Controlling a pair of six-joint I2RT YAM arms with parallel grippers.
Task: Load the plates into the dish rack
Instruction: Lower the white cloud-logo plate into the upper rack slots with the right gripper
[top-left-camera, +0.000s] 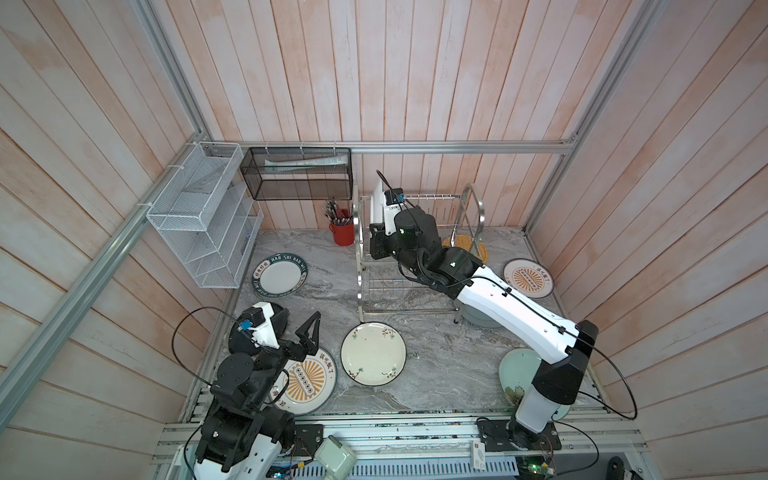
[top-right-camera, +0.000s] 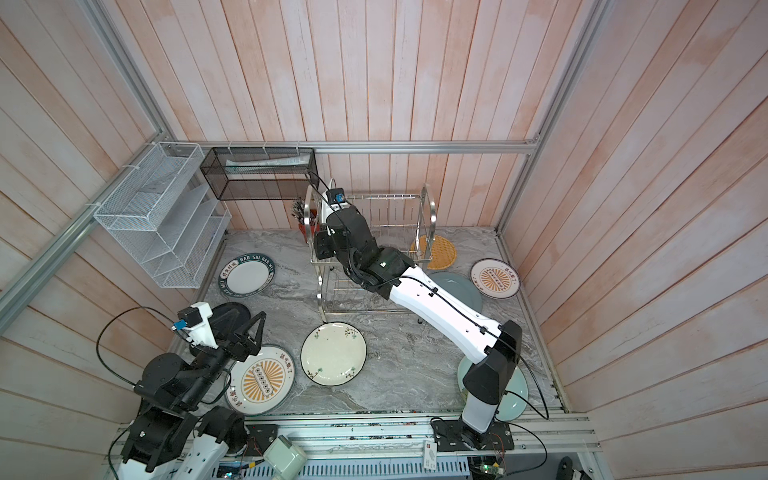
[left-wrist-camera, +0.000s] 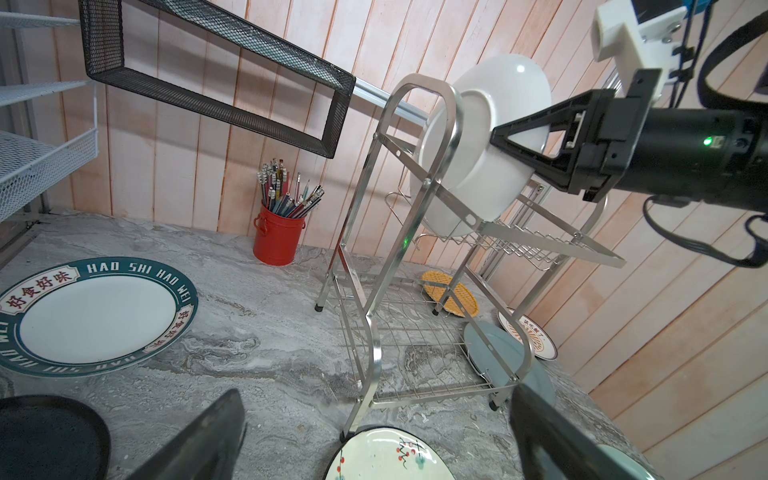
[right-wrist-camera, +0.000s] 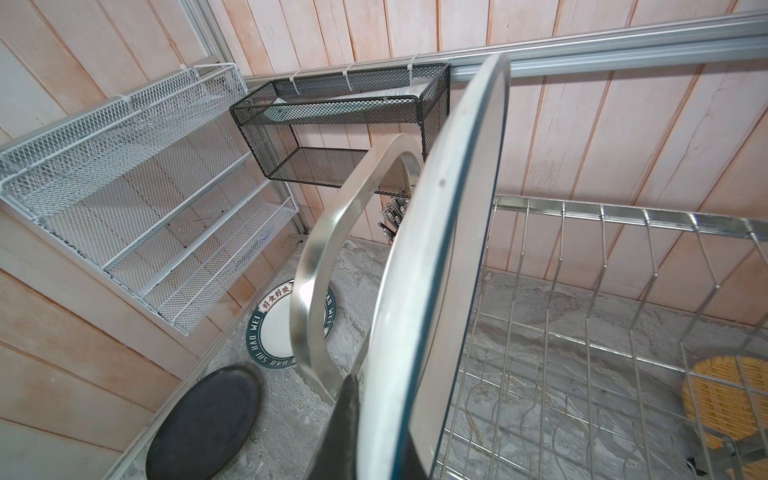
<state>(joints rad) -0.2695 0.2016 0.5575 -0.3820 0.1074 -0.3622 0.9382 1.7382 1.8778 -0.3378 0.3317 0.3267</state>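
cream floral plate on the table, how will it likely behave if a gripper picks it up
The cream floral plate looks glazed and shiny, so it is probably slippery in a grip. It lies flat on the table, so its low rim likely needs an edge pinch. It looks ceramic: stiff, probably breakable if dropped.

right gripper (right-wrist-camera: 382, 440) | pinches plate (right-wrist-camera: 436, 249) | upright, beside arch of dish rack (right-wrist-camera: 316, 270)

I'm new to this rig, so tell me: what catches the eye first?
The right hand holds a white plate on edge at the top tier of the steel dish rack, at the back of the table. Other plates lie flat around it, and the left hand hangs open near the sunburst plate at front left.
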